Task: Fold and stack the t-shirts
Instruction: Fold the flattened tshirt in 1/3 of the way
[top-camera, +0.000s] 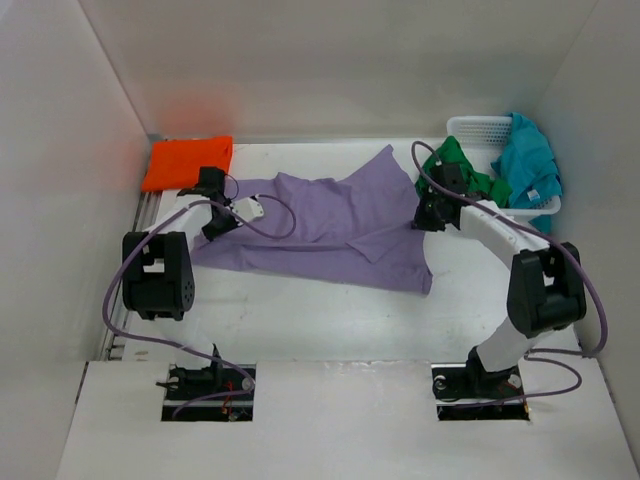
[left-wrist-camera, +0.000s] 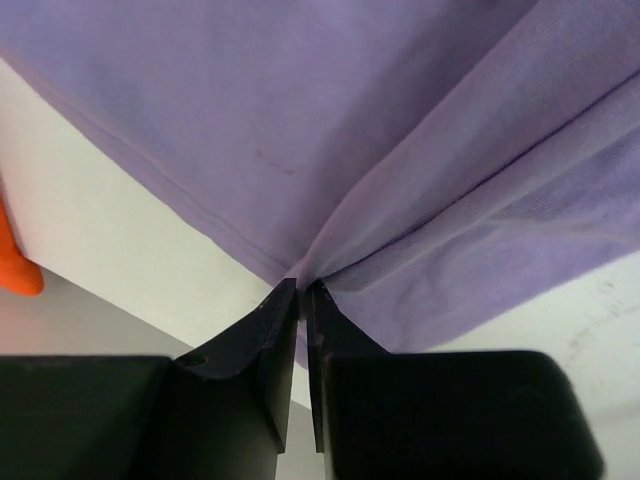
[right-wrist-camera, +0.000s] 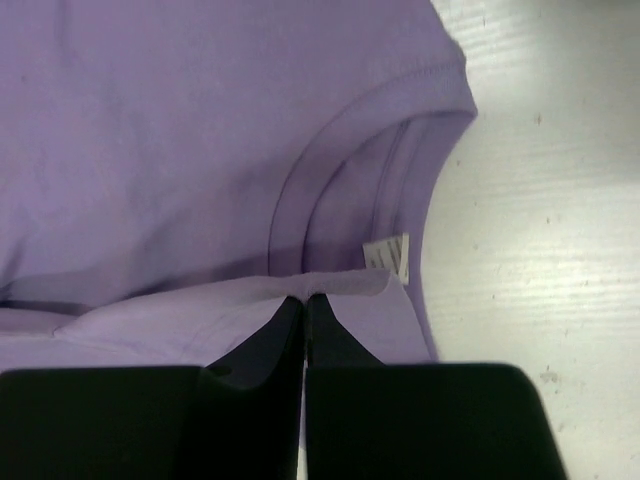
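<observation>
A lavender purple t-shirt (top-camera: 330, 225) lies spread and creased across the middle of the table. Its left edge is bunched between the fingertips of my left gripper (top-camera: 212, 232), which is starting to open; the left wrist view shows the cloth (left-wrist-camera: 400, 150) fanning out from there. On the shirt's right side my right gripper (top-camera: 422, 220) is shut on a folded-over edge (right-wrist-camera: 305, 297), just below the collar and its white label (right-wrist-camera: 388, 255). An orange t-shirt (top-camera: 188, 160) lies folded at the back left. A green t-shirt (top-camera: 462, 165) and a teal t-shirt (top-camera: 528, 165) sit in the basket.
The white mesh basket (top-camera: 478, 127) stands at the back right against the wall. White walls close in the table on the left, back and right. A corner of the orange t-shirt (left-wrist-camera: 15, 262) shows at the left of the left wrist view.
</observation>
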